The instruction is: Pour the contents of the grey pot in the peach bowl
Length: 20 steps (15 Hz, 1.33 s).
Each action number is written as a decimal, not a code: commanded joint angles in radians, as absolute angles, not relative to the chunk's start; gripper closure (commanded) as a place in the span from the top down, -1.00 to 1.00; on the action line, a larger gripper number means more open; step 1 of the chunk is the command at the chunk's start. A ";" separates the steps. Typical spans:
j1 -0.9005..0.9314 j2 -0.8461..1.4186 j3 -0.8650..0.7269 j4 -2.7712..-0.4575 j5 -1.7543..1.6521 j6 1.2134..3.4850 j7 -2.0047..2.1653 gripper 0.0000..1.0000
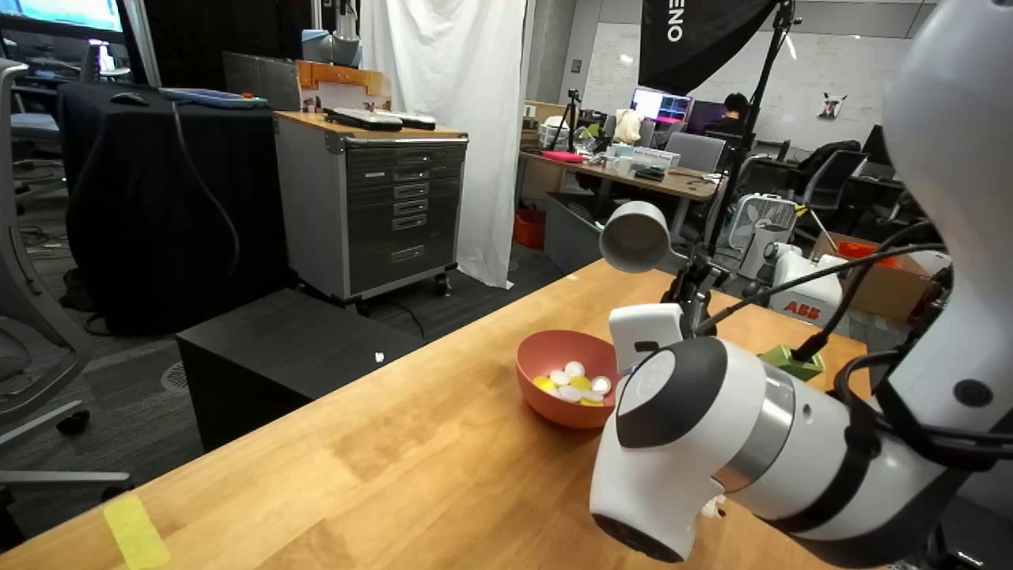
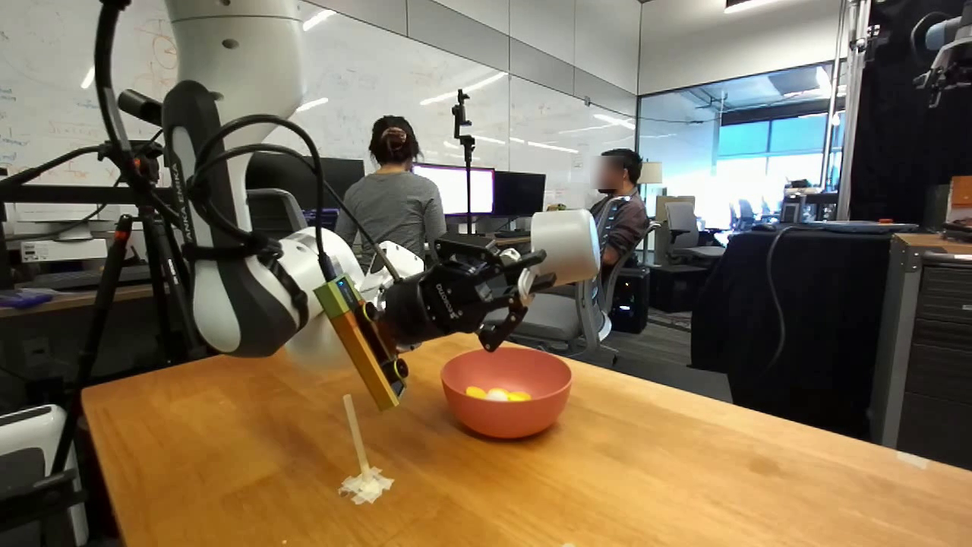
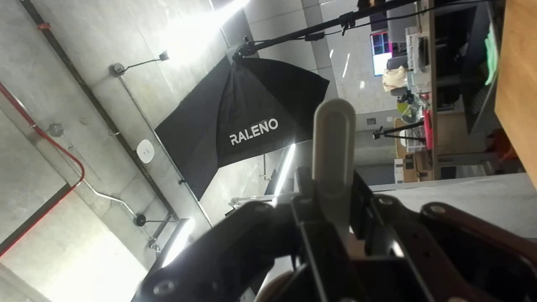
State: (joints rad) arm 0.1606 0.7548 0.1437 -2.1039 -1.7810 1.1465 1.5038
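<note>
A: The black gripper (image 2: pixel 536 271) is clamping the short, flat, pale handle (image 3: pixel 334 147) of the small, round, grey metal-looking pot (image 1: pixel 634 237); the pot is hanging on its side, raised, near the round, smooth peach bowl (image 2: pixel 505 418); risks?

B: The narrow handle could be twisting in the grip, the pot's weight levering on it; anything lodged out of sight could then be dropping onto the brown wooden table (image 2: pixel 721 486).

A: Its look?

B: Mouth is facing sideways, visible inside looking bare; small round yellow and whitish lumps (image 1: pixel 580 383) are lying in the bowl; pouring is looking finished.
</note>
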 commanded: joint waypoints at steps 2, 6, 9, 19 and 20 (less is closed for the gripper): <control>0.084 0.581 0.178 -2.209 -1.766 1.311 1.449 -0.83; 0.030 0.457 0.174 -2.245 -1.736 1.512 1.386 -0.83; -0.016 0.371 0.163 -2.250 -1.683 1.707 1.305 -0.83; -0.099 0.195 0.066 -2.258 -1.321 2.167 0.916 -0.83; -0.105 0.185 0.056 -2.261 -1.270 2.208 0.855 -0.83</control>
